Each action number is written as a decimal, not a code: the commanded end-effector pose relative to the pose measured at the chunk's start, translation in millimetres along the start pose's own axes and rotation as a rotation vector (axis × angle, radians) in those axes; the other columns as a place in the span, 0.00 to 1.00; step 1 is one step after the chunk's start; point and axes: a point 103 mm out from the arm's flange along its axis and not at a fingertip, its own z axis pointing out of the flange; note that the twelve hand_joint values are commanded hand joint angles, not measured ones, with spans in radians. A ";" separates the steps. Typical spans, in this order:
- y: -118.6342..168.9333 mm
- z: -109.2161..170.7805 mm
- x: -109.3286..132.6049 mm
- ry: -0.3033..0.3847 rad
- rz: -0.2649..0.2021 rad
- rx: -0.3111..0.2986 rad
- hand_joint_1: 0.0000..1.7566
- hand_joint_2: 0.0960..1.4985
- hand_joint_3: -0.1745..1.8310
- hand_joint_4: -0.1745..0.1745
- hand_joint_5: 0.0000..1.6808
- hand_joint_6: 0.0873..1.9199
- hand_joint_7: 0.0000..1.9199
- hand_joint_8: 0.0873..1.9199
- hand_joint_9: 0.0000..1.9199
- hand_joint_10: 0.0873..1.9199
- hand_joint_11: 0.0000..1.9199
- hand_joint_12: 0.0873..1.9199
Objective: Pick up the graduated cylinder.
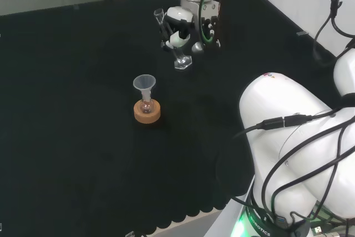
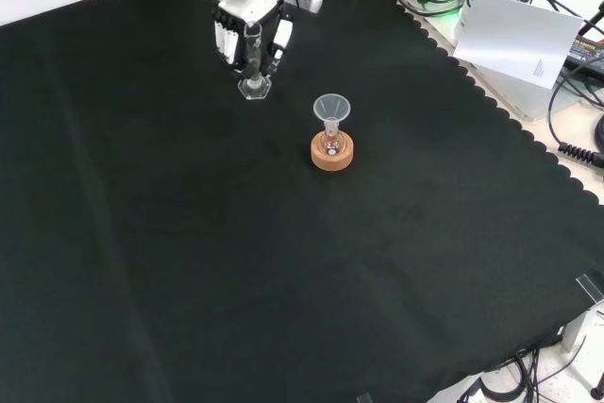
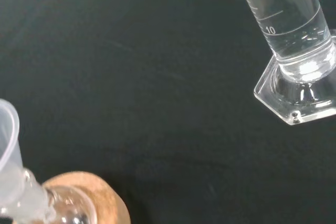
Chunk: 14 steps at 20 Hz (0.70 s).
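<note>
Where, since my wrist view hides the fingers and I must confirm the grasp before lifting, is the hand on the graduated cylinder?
Observer: In the front view the hand has its fingers curled round the graduated cylinder, above the base.
Operator: Is the top free?
Observer: Yes. In the head view its spout pokes out left of the fingers.
Operator: Anything close by?
Observer: In the front view the funnel, on the flask in the cork ring, stands apart to the lower right.

"10" on graduated cylinder (image 3: 294,35)
</note>
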 end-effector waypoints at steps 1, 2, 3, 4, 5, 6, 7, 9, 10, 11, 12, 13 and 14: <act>-25.0 -3.2 -4.4 -0.064 0.053 0.038 0.72 0.73 0.09 0.00 0.56 0.52 0.51 0.51 0.74 0.00 0.55 0.43; -28.0 -3.2 -4.8 -0.068 0.060 0.045 0.72 0.73 0.09 0.00 0.56 0.52 0.51 0.51 0.74 0.00 0.55 0.43; -31.3 -3.3 -5.3 -0.068 0.064 0.050 0.72 0.73 0.09 0.00 0.56 0.52 0.51 0.51 0.74 0.00 0.55 0.43; -34.1 -3.6 -5.4 -0.070 0.068 0.056 0.72 0.73 0.09 0.00 0.56 0.52 0.51 0.51 0.74 0.00 0.55 0.44; -37.3 -4.0 -5.4 -0.074 0.069 0.063 0.72 0.73 0.09 0.00 0.57 0.52 0.51 0.51 0.74 0.00 0.55 0.44; -40.4 -4.5 -5.4 -0.077 0.068 0.071 0.72 0.73 0.09 0.00 0.57 0.52 0.52 0.51 0.74 0.00 0.55 0.44; -43.4 -4.7 -5.3 -0.078 0.069 0.077 0.72 0.73 0.09 0.00 0.57 0.52 0.52 0.51 0.74 0.00 0.55 0.44; -51.1 -3.6 -4.7 -0.079 0.069 0.096 0.72 0.73 0.09 0.00 0.57 0.52 0.52 0.51 0.74 0.00 0.55 0.44; -55.5 -2.1 -4.2 -0.083 0.070 0.109 0.72 0.73 0.09 0.00 0.57 0.52 0.52 0.51 0.74 0.00 0.55 0.44; -60.0 -0.3 -3.6 -0.084 0.071 0.120 0.72 0.73 0.09 0.00 0.57 0.51 0.52 0.51 0.75 0.00 0.55 0.44; -64.7 1.7 -2.9 -0.085 0.072 0.129 0.72 0.73 0.09 0.00 0.57 0.51 0.52 0.50 0.75 0.00 0.55 0.44; -69.2 3.9 -1.7 -0.086 0.073 0.138 0.72 0.73 0.09 0.00 0.57 0.51 0.52 0.50 0.75 0.00 0.55 0.44; -74.1 6.3 -0.4 -0.088 0.071 0.148 0.72 0.73 0.09 0.00 0.57 0.51 0.52 0.50 0.75 0.00 0.55 0.44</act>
